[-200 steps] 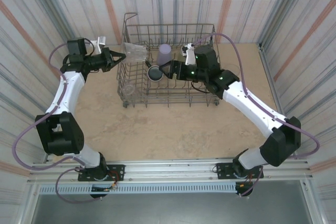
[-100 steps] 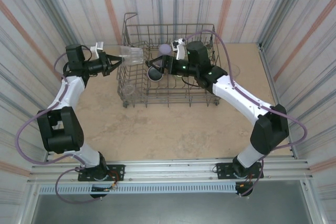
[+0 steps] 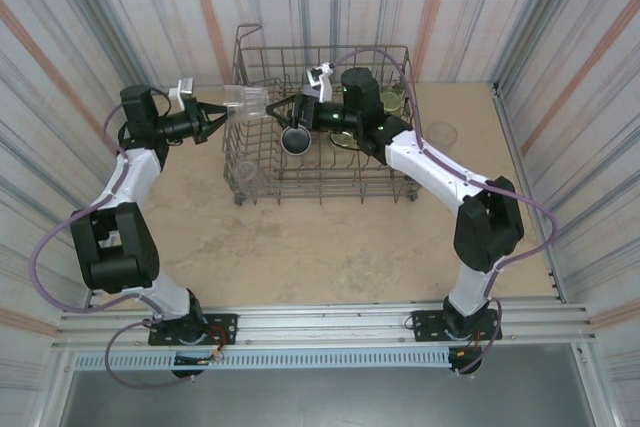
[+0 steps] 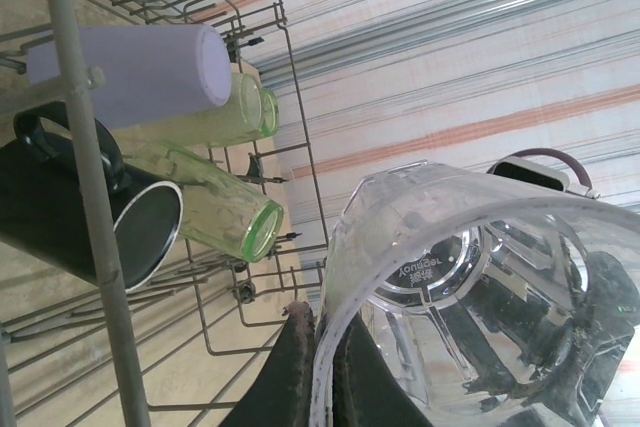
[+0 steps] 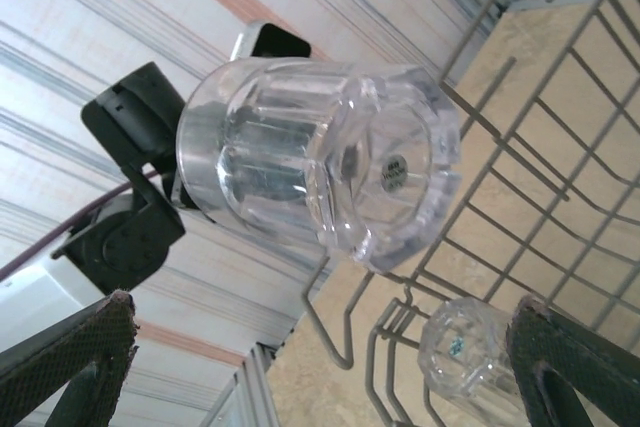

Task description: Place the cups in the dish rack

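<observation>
Reaching sideways, left fingers pinch cup.

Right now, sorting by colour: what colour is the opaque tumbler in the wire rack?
Lavender. The opaque plastic tumbler shows best in the left wrist view.

Left gripper clamped, arm raised; right gripper wide open, arm extended.

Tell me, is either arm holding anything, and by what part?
The left gripper pinches a clear cup by its rim; the right gripper is open, empty.
</observation>
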`<control>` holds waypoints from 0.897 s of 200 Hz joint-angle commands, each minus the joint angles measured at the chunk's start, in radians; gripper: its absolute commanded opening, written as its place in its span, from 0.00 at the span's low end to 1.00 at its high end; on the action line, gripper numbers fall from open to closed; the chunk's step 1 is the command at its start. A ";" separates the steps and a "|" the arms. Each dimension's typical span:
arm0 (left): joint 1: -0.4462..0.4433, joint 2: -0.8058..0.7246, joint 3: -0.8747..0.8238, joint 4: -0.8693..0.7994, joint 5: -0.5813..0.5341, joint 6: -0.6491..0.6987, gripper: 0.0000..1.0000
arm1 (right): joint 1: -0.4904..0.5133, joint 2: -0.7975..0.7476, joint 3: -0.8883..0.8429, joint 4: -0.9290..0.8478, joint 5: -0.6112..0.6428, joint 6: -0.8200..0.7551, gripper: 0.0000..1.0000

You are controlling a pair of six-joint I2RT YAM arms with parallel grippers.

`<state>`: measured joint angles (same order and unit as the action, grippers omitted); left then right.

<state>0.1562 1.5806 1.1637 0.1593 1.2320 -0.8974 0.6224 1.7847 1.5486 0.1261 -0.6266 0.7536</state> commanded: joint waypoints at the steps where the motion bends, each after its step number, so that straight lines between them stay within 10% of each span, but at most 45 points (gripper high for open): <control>1: 0.003 -0.025 -0.015 0.101 0.052 -0.063 0.00 | -0.006 0.033 0.046 0.059 -0.054 0.025 0.99; 179: -0.049 -0.017 -0.042 0.310 0.096 -0.225 0.00 | -0.020 0.247 0.185 0.360 -0.222 0.228 0.89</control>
<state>0.1154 1.5806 1.1233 0.4187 1.2907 -1.1080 0.6071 2.0033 1.7054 0.3786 -0.7998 0.9096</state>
